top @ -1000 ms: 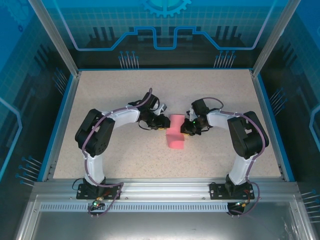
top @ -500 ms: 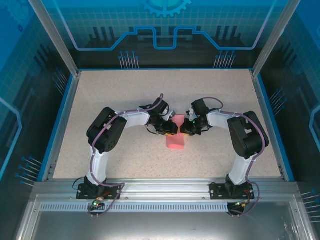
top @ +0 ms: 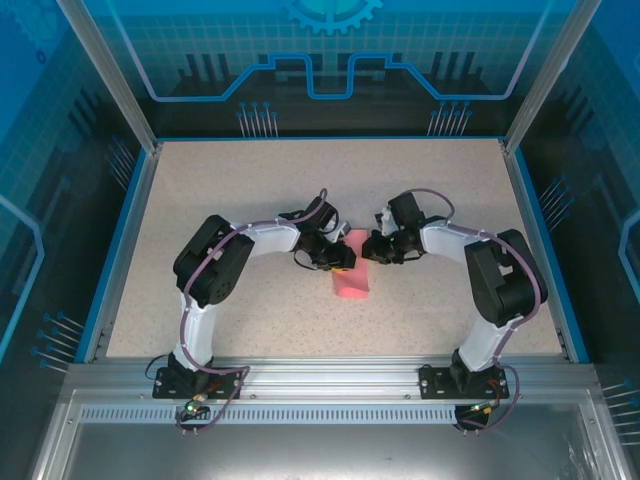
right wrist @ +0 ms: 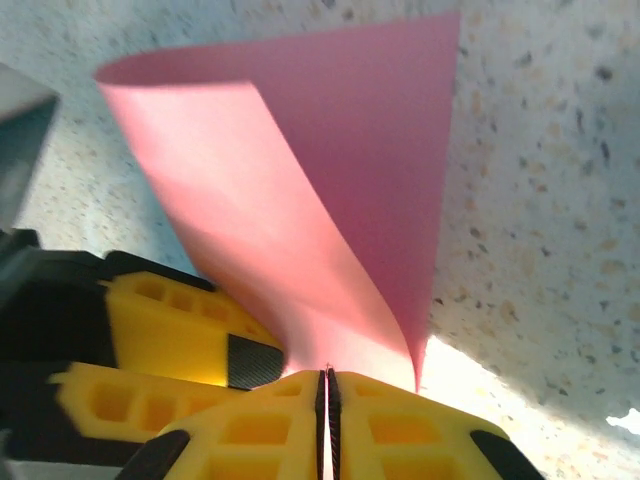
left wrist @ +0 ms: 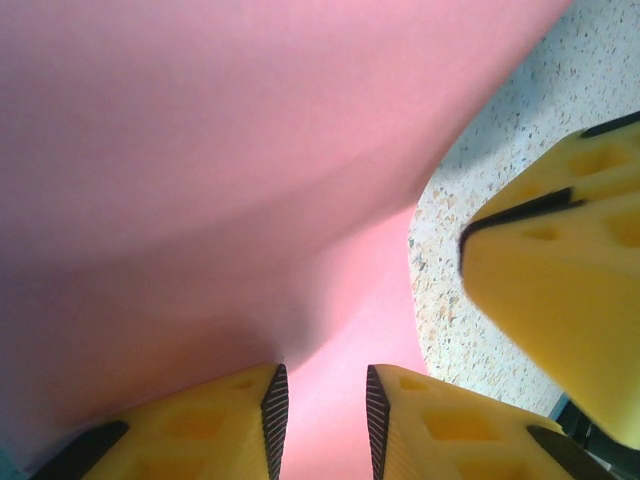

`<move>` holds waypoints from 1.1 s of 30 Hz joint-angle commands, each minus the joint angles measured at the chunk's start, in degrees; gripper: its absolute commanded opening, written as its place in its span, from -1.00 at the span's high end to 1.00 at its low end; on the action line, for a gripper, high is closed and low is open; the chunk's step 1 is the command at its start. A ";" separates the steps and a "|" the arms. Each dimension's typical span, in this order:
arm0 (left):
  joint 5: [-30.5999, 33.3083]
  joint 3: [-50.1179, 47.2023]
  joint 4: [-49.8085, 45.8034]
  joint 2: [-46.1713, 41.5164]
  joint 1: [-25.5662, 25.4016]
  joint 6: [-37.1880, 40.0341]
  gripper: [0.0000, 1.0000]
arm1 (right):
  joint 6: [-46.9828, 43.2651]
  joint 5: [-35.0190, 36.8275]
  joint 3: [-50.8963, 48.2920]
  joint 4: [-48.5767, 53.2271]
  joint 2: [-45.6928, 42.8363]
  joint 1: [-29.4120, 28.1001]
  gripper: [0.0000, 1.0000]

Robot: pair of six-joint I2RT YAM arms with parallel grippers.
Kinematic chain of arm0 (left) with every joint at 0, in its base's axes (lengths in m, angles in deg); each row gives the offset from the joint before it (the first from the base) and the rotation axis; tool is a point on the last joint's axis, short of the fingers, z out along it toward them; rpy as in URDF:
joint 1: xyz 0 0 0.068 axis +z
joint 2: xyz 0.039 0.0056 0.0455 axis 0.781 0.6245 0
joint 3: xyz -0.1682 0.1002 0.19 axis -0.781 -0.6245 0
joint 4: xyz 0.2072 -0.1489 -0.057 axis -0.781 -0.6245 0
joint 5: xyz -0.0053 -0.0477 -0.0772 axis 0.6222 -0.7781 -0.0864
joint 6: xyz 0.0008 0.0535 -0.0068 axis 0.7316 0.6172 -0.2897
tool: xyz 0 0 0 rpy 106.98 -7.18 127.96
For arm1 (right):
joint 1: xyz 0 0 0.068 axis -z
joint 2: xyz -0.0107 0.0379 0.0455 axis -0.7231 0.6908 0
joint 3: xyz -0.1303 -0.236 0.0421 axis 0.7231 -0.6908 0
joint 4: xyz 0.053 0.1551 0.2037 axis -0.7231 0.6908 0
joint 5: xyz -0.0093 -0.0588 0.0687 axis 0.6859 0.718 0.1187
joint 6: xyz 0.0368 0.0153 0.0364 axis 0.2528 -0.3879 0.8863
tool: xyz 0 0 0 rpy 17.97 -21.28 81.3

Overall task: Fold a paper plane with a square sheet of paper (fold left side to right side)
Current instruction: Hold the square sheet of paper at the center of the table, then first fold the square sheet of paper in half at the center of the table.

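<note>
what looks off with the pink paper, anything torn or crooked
No tear shows. The square sheet of paper is bent over in a loose, uncreased curl instead of lying flat on the table, one edge pinched in the shut right end effector. The left end effector is open close over it.

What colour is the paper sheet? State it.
Plain pink-red; the square sheet of paper shows best in the right wrist view.

My left arm [top: 215,265] and right arm [top: 497,278]: white links, black joints, purple cables [top: 182,322]. Yellow pocketed fingers [left wrist: 480,440], black ribbed pads [left wrist: 275,405]. Black bases [top: 195,376], small green lights [top: 190,408].
</note>
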 commanded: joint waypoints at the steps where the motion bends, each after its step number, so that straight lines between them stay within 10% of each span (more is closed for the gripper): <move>1: 1.79 -1.68 -1.51 1.34 -0.87 -0.30 0.39 | 0.78 -2.88 3.32 -1.80 1.72 0.50 0.75; 33: 0.60 -10.90 -1.05 -6.78 -5.89 3.06 0.38 | 2.90 3.39 10.86 6.15 15.24 -0.39 0.79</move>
